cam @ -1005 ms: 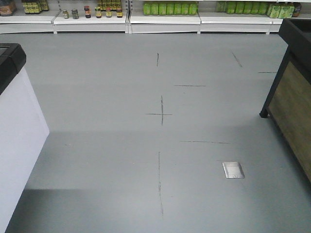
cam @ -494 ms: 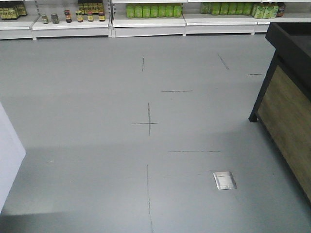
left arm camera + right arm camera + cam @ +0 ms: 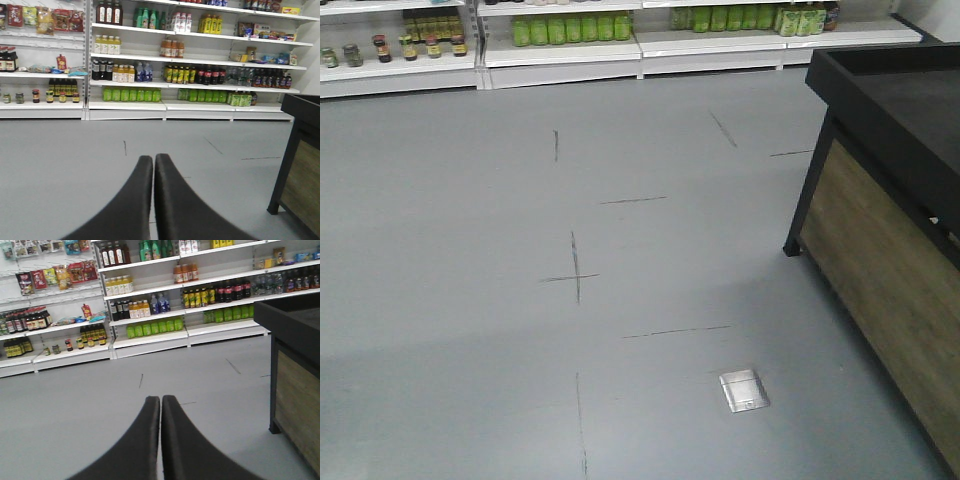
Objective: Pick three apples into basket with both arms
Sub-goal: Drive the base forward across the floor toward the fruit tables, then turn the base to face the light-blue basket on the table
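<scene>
The left end effector shows two black, curved fingers tapering upward. Their tips meet along a thin seam, and they point level and forward, with the dark counter ahead to the right. The right end effector looks the same: black fingers pressed tip to tip, pointing level, with the counter close on its right.

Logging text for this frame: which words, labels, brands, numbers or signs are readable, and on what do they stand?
No text can be read in any view.
Labels on the bottles along the shelves: too small and blurred to read.
Print on the hanging packets: blurred, unreadable.
Floor plate and counter: no markings visible.
</scene>
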